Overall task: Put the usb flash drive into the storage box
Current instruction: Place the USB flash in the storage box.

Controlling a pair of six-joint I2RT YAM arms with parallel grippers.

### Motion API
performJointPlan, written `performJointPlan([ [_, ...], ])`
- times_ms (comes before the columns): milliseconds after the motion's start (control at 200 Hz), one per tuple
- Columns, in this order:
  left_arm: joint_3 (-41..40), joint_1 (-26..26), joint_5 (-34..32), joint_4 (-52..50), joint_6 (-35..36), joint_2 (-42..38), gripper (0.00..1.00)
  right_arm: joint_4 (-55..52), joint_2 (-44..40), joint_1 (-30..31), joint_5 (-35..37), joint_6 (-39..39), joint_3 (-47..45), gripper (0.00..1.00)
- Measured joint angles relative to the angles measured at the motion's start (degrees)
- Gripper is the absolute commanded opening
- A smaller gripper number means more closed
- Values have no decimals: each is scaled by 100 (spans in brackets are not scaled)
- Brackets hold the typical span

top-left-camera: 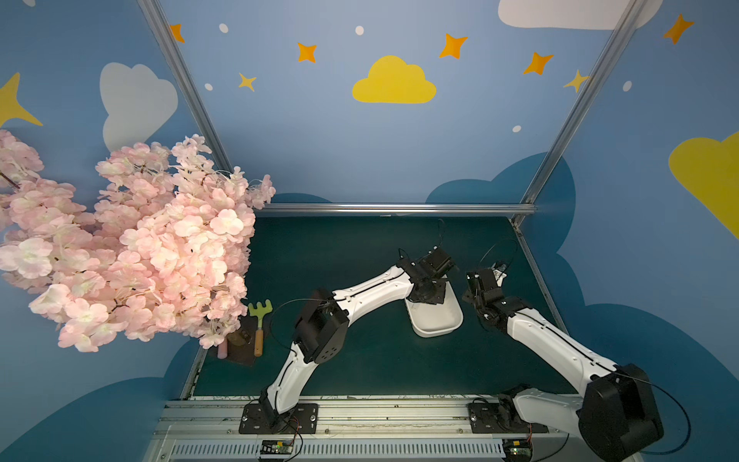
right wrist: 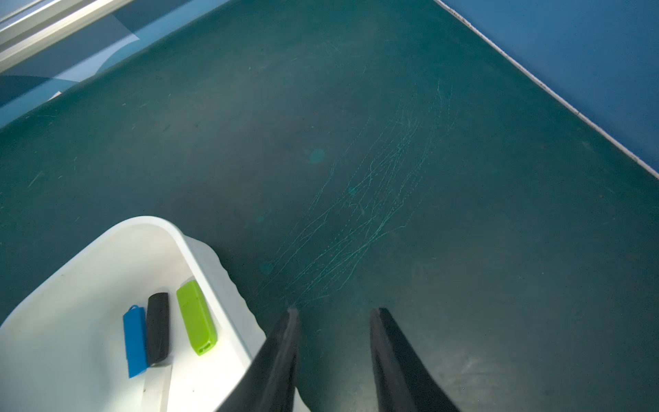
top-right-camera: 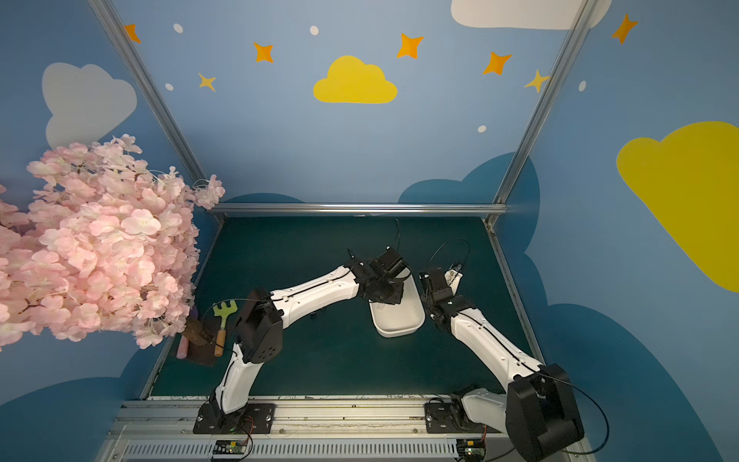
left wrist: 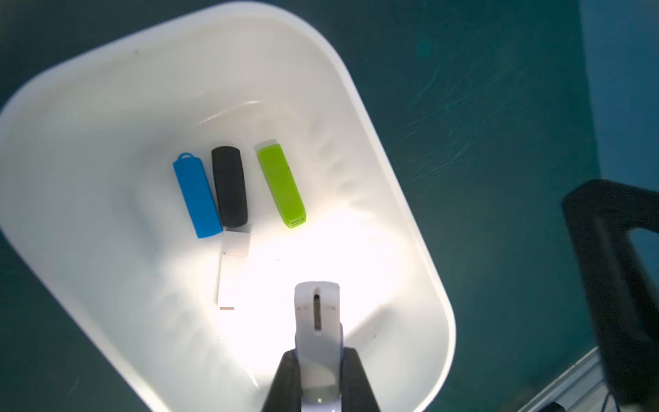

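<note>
The left gripper point(left wrist: 317, 356) pinches a white flash drive point(left wrist: 316, 303) by its sides above the storage box point(left wrist: 124, 89); light, rigid, probably slick plastic. Beside the box, the right gripper point(right wrist: 335, 314) hangs part-open, empty.

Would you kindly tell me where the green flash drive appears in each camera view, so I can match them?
Top view: hidden; the left arm covers that end of the storage box.
Top view: hidden likewise under the left arm.
Left wrist: green flash drive, picture centre, beside the black drive.
Right wrist: green flash drive, lower left, by the box wall.
Shared landmark: the white storage box.
</note>
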Motion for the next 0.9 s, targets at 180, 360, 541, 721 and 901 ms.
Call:
performJointPlan([
  [180,492,0,-17,-337,116,546,11,94,0,-50,-138,81,-2,39],
  [360,833,0,55,-466,151,1003,11,214,0,-101,-247,111,-61,39],
  [541,949,0,20,-623,221,1285,13,269,0,-122,-356,120,-81,39],
  [721,1145,0,-151,-824,271,1377,15,317,42,-140,-481,118,-81,38],
  [901,1307,0,-216,-901,343,1519,18,328,157,-170,-590,118,-81,38],
])
